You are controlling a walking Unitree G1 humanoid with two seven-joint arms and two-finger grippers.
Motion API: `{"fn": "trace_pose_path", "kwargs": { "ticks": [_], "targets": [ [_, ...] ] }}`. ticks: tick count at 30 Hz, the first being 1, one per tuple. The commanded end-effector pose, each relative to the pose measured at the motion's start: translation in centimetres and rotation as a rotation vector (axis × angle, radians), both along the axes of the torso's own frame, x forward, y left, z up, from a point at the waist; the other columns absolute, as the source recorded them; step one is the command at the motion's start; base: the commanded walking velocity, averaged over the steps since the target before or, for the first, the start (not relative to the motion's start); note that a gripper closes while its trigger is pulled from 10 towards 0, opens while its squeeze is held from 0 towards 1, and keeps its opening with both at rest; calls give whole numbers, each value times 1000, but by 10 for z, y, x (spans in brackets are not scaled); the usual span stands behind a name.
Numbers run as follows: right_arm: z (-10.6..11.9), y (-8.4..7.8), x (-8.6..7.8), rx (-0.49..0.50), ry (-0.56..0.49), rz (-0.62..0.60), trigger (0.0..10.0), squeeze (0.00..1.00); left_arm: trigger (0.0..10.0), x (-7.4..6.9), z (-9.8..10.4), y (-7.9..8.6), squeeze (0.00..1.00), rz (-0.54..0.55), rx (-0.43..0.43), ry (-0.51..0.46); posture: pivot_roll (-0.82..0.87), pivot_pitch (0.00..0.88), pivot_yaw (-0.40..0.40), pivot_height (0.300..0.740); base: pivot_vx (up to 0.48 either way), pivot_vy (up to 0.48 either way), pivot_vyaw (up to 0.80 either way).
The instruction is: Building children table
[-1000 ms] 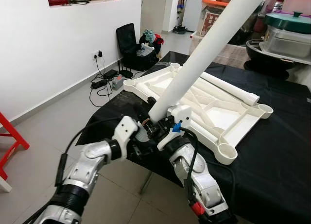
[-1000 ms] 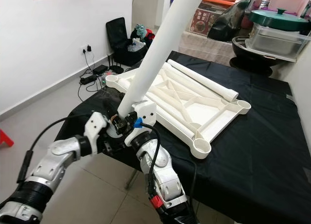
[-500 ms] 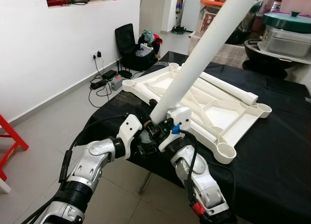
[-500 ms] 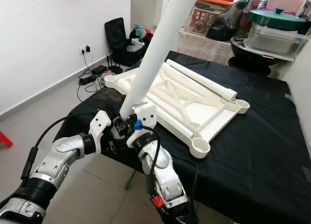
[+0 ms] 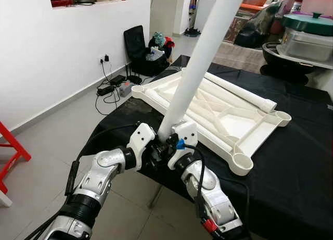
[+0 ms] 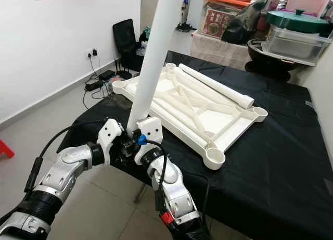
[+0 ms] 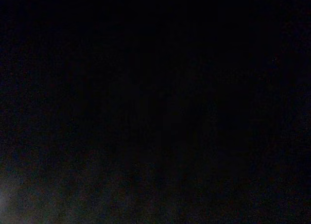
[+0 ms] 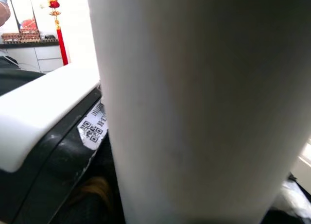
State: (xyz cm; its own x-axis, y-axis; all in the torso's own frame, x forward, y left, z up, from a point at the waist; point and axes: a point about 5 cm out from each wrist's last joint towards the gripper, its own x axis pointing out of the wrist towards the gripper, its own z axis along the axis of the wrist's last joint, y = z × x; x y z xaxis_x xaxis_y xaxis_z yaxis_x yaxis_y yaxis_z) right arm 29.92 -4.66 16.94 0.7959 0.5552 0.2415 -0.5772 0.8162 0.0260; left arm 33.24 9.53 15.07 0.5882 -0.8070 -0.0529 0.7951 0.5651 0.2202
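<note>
A long white plastic tube leg is being held steeply tilted, its lower end at the near edge of the black-covered desk. A white plastic ribbed tabletop, with round corner sockets, is lying upside down on the desk. A second white tube leg is lying flat across it.

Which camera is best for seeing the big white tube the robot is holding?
The left eye view is best: the white tube rises from both grippers' hold at the black table's near edge, tilting up out of frame. The right eye view shows much the same. The right wrist view sees its blank side, very close. The left wrist view is nearly black.
</note>
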Motion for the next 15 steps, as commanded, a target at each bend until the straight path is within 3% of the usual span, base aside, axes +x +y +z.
{"fn": "trace_pose_path", "kwargs": {
  "ticks": [1,15],
  "targets": [
    [-4,2,-2,10,29,18,0,0,10000,2,4,-3,0,-9,26,-32,35,0,-59,740,0,0,0],
    [6,-3,1,72,36,19,0,0,10000,-2,-14,-3,0,-20,67,18,26,0,-63,740,0,0,0]
  ]
}}
